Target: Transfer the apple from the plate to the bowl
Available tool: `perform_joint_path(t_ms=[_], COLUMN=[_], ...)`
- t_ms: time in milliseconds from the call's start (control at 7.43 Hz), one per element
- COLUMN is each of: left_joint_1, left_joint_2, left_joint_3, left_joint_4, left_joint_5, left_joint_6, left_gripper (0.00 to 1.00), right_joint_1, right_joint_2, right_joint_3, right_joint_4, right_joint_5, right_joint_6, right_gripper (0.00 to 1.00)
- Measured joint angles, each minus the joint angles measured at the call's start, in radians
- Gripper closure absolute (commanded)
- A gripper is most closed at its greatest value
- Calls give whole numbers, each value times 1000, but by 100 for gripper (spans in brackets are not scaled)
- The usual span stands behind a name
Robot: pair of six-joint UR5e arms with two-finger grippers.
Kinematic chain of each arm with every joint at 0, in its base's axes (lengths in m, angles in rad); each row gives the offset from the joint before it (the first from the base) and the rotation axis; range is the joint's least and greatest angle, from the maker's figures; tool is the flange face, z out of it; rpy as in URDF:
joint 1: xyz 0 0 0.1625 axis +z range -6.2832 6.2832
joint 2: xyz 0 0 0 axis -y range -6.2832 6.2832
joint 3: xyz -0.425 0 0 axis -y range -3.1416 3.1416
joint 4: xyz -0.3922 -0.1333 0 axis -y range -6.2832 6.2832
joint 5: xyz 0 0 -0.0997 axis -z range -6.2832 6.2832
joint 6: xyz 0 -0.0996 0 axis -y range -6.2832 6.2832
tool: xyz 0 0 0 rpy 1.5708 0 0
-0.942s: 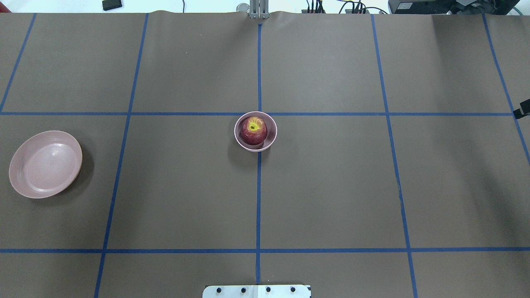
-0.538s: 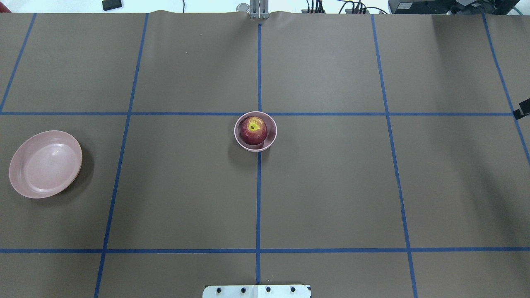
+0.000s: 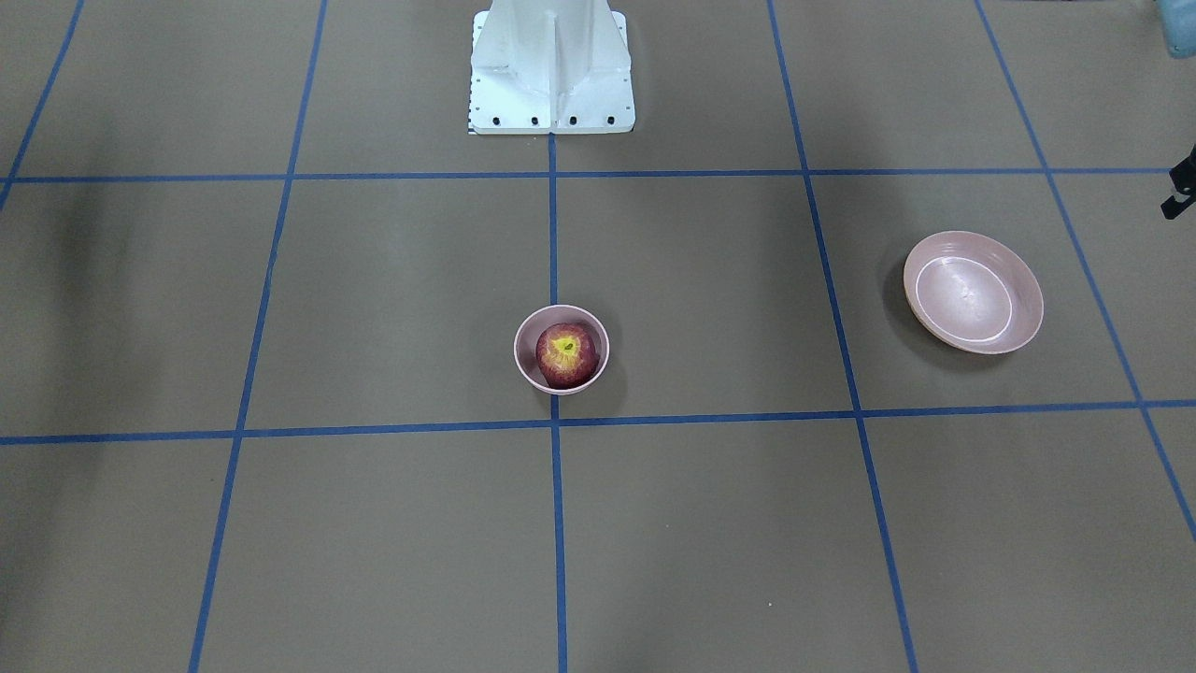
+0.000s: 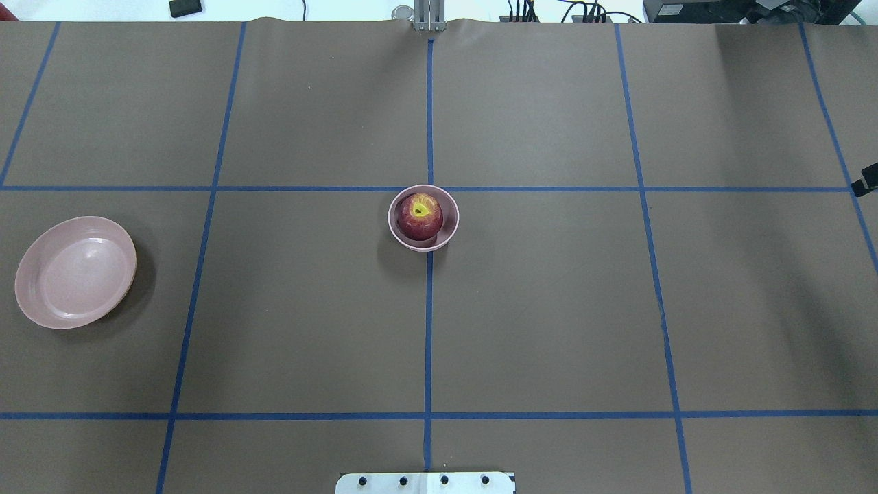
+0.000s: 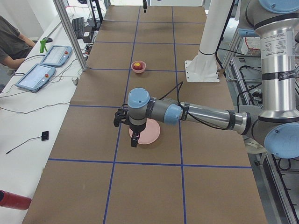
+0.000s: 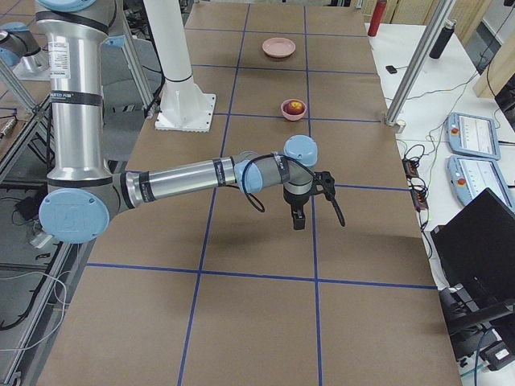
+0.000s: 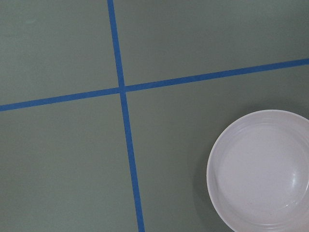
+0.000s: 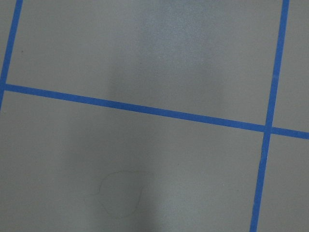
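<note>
One apple sits inside the bowl, plate well apart; likely firm, smooth, light, best pinched across its belly. Left fingers, right fingers: cannot tell their state.

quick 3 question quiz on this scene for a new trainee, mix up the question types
1. True or false: the apple lies on the plate.
2. The plate holds: A) the apple, B) nothing, C) the bowl.
3. Fill in: the plate shows in the ____ wrist camera's view.

Key: 1 false, the apple sits in the bowl. 2 B. 3 left.
</note>
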Motion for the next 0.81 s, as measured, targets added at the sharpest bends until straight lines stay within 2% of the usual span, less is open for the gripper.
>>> perform_joint_path(t_ms=[269, 808], left_joint_1=[2, 4], left_joint_2=[5, -4], left_joint_3=[-28, 6], left_joint_4=[1, -1], left_joint_5=[-1, -2], left_joint_6=[-1, 1], left_gripper=[2, 2], right_joint_1=[5, 44], right_joint_2=[-1, -9], right_joint_3=[10, 25], right_joint_4=[1, 0], right_joint_5=[0, -1], right_joint_6=[0, 1], right_gripper=[0, 0])
